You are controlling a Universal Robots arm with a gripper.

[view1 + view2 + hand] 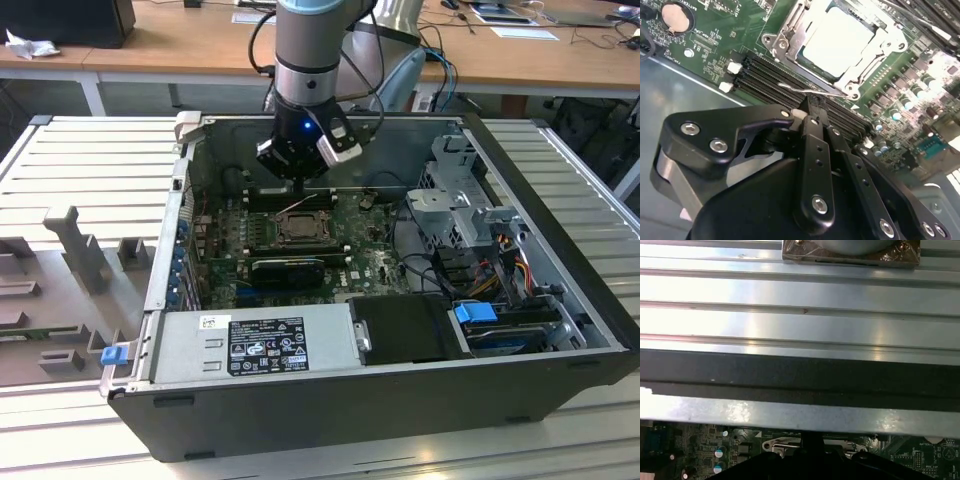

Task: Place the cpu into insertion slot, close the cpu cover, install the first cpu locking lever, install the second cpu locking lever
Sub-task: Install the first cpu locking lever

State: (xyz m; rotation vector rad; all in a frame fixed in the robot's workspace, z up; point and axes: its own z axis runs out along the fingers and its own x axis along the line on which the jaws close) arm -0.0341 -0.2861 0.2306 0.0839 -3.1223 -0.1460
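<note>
Inside the open computer case (400,400), lying flat in the insertion slot (771,41): the cpu (840,42), pale silver top facing up. Around it, the cpu cover (885,44), folded down, with the chip showing through its window. Just beside the socket, a thin wire locking lever (805,90), raised at an angle over the long black memory slots (765,80). At the end of this lever, the gripper (811,107), fingers brought together with almost no gap; pinching the wire or only touching it, not possible to tell. Seen from the exterior view, hanging straight down over the socket, with a small blue light (305,125) glowing on the wrist.

Further out, green circuit board (715,40) with a round coin battery (677,17). Near the front wall of the case, a grey power supply (250,345). Under the case, a ribbed aluminium table (90,160), bright and reflective in the first wrist view. On the exterior view's left, a grey moulded fixture (80,250) resting on that table. Behind everything, wooden desks (180,45) with papers and cables.
</note>
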